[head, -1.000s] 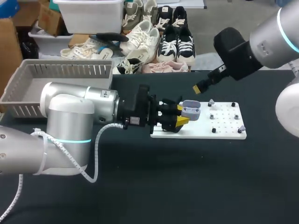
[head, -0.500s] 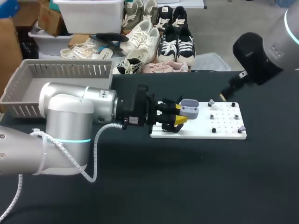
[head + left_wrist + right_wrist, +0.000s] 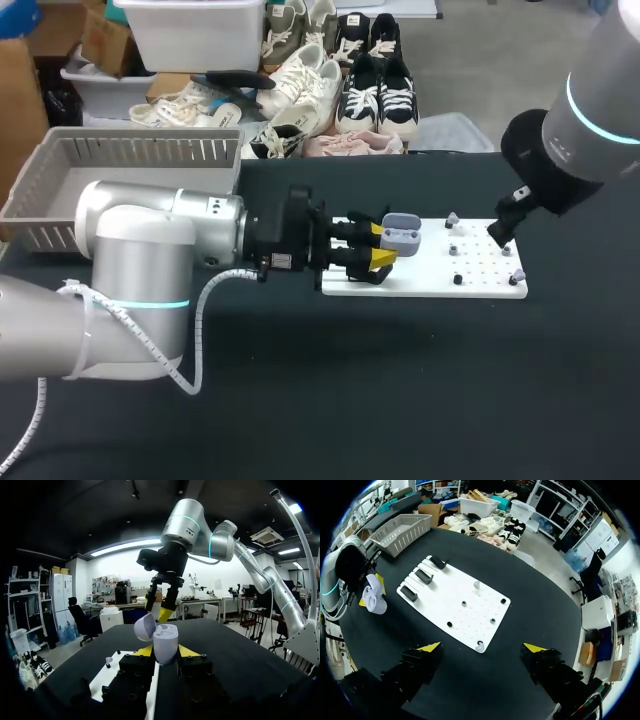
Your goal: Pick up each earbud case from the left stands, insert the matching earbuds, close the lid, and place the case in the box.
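A lavender earbud case [image 3: 402,236] with its lid up sits between the yellow tips of my left gripper [image 3: 378,246], held from both sides over the left end of the white board [image 3: 480,285]. In the left wrist view the case [image 3: 164,641] stands upright, lid [image 3: 144,627] tipped back, and my other arm's gripper [image 3: 162,600] hangs beyond it. My right gripper [image 3: 500,232] hovers over the board's right end. Its wrist view shows the gripper [image 3: 482,647] open above an earbud [image 3: 479,646] at the board's [image 3: 455,605] near corner. Another earbud [image 3: 476,585] stands further in.
A grey slatted basket [image 3: 140,133] sits at the table's back left. Three black stands [image 3: 424,576] line the board's left end, all bare in the right wrist view. Small black pegs [image 3: 457,279] dot the board. Dark tabletop stretches in front of the board.
My right arm has swung right and down, from above the board's back middle to its right end. The left arm, still gripping the case, has drawn back slightly to the left.
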{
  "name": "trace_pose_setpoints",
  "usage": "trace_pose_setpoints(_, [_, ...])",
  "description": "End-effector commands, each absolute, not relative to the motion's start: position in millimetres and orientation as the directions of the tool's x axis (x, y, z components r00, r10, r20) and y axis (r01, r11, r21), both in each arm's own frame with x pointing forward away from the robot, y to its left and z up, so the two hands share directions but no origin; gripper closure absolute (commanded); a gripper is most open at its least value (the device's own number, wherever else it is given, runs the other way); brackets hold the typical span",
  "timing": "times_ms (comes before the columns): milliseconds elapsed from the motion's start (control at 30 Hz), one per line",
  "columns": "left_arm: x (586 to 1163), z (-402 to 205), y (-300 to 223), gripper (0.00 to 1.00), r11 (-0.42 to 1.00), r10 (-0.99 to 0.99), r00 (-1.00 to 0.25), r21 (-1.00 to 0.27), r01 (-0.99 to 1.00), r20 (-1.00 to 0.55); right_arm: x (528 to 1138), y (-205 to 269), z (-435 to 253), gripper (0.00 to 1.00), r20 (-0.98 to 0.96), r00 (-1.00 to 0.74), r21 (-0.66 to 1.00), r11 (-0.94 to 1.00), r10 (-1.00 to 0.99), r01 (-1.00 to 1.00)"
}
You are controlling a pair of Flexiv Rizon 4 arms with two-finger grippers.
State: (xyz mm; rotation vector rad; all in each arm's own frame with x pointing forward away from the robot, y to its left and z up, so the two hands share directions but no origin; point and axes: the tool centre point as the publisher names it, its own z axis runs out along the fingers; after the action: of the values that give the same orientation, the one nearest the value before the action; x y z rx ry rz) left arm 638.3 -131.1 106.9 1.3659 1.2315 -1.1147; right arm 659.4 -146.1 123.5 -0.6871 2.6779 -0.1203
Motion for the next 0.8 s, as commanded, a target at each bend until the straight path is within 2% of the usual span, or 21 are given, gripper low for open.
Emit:
trace_pose_setpoints(33, [636, 107, -131, 1.00, -0.031, 0.128, 0.078, 0.075, 0.997, -0.989, 661, -147, 113, 0.00, -0.320, -0.817, -0.246, 0.875, -0.479, -0.416])
trace_pose_setpoints(300, [636, 107, -131, 1.00, -0.031, 0.128, 0.078, 0.075, 0.997, -0.989, 658, -149, 97, 0.00, -0.280, -0.829, -0.229, 0.873, -0.483, -0.431])
trace_pose_setpoints(433, [636, 107, -131, 1.00, -0.031, 0.128, 0.078, 0.075, 0.997, -0.989, 656, -148, 89, 0.11, -0.260, -0.837, -0.210, 0.874, -0.482, -0.438])
trace_pose_setpoints(567, [636, 107, -131, 1.00, -0.031, 0.128, 0.078, 0.075, 0.997, -0.989, 655, -147, 82, 0.17, -0.247, -0.845, -0.187, 0.879, -0.475, -0.439])
trace_pose_setpoints(667, [636, 107, -131, 1.00, -0.031, 0.128, 0.078, 0.075, 0.997, -0.989, 656, -146, 76, 0.31, -0.233, -0.849, -0.174, 0.880, -0.474, -0.443])
trace_pose_setpoints(800, [636, 107, -131, 1.00, -0.031, 0.128, 0.078, 0.075, 0.997, -0.989, 655, -145, 72, 0.35, -0.216, -0.854, -0.165, 0.880, -0.472, -0.445])
